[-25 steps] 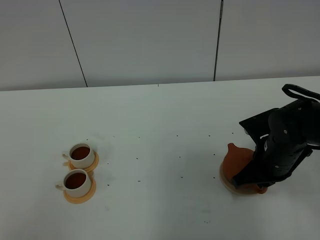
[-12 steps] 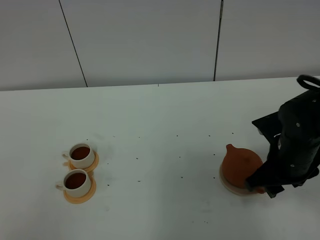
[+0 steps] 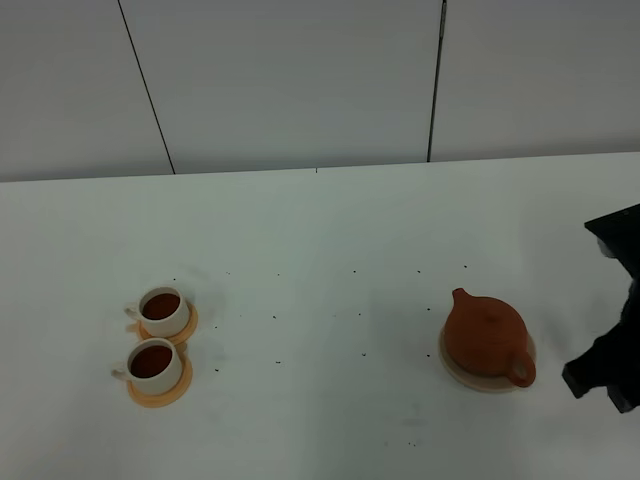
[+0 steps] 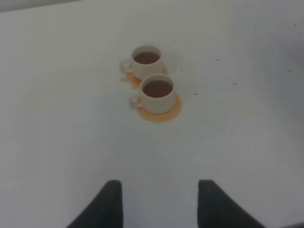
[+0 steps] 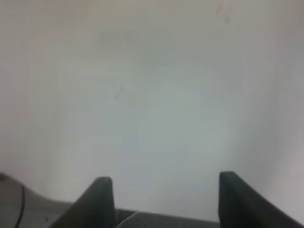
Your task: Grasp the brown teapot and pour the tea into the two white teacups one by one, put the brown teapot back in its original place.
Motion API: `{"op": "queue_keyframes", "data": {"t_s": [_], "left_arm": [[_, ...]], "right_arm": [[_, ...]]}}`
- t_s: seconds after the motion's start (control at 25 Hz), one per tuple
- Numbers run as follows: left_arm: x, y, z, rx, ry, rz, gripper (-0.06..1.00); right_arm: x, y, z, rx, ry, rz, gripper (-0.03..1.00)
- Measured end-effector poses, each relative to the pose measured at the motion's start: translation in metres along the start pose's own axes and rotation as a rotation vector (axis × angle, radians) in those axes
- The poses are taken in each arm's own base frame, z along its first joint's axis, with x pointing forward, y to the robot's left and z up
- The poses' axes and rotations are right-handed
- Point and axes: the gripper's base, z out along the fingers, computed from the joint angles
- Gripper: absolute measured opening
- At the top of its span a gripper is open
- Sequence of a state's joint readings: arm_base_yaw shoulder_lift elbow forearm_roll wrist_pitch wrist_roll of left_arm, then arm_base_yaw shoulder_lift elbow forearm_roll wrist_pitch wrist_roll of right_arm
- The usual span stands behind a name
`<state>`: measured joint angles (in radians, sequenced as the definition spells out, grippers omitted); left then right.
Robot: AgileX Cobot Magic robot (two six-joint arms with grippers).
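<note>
**With both cups filled and the pot set down, I judge the job all but finished**

Since both white teacups hold dark tea, I take the pouring as done. From the high camera, the far teacup (image 3: 163,310) and the near teacup (image 3: 154,365) sit at about nine o'clock on the white table (image 3: 320,250), each on its own orange coaster (image 3: 160,392), touching one another or nearly so. At roughly four o'clock, well apart from them, the brown teapot (image 3: 487,336) stands upright on the beige-tan disc (image 3: 452,365), lid on, spout toward ten o'clock, loop handle toward four. Nothing is holding it. What remains, as I read it, is only to clear my arms.

My right gripper (image 5: 161,190) has its jaws about half open, with bare table between them and nothing touched; on the high view the right arm (image 3: 612,370) sits at the frame's edge, just beside the pot's handle but clear of it. My left gripper (image 4: 159,199) is also parted and empty, hovering short of the cups.
</note>
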<state>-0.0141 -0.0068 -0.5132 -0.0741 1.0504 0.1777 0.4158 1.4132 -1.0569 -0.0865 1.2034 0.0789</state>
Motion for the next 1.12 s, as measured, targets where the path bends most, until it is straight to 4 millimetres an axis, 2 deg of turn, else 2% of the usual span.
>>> {"op": "queue_keyframes", "data": {"t_s": [0.2, 0.4, 0.64, 0.76, 0.88, 1.12], "left_arm": [[0.0, 0.0, 0.0, 0.0, 0.0, 0.0, 0.43], [0.0, 0.0, 0.0, 0.0, 0.0, 0.0, 0.43], [0.0, 0.0, 0.0, 0.0, 0.0, 0.0, 0.43], [0.0, 0.0, 0.0, 0.0, 0.0, 0.0, 0.43], [0.0, 0.0, 0.0, 0.0, 0.0, 0.0, 0.43], [0.0, 0.0, 0.0, 0.0, 0.0, 0.0, 0.43]], "right_arm": [[0.049, -0.001, -0.018, -0.038, -0.072, 0.004, 0.47], [0.105, 0.001, -0.023, -0.085, -0.152, -0.034, 0.47], [0.163, 0.001, -0.033, -0.133, -0.349, -0.025, 0.47], [0.183, 0.002, -0.036, -0.167, -0.433, -0.019, 0.47], [0.195, 0.001, -0.04, -0.167, -0.497, -0.019, 0.47], [0.199, 0.0, -0.041, -0.155, -0.521, -0.017, 0.47]]}}
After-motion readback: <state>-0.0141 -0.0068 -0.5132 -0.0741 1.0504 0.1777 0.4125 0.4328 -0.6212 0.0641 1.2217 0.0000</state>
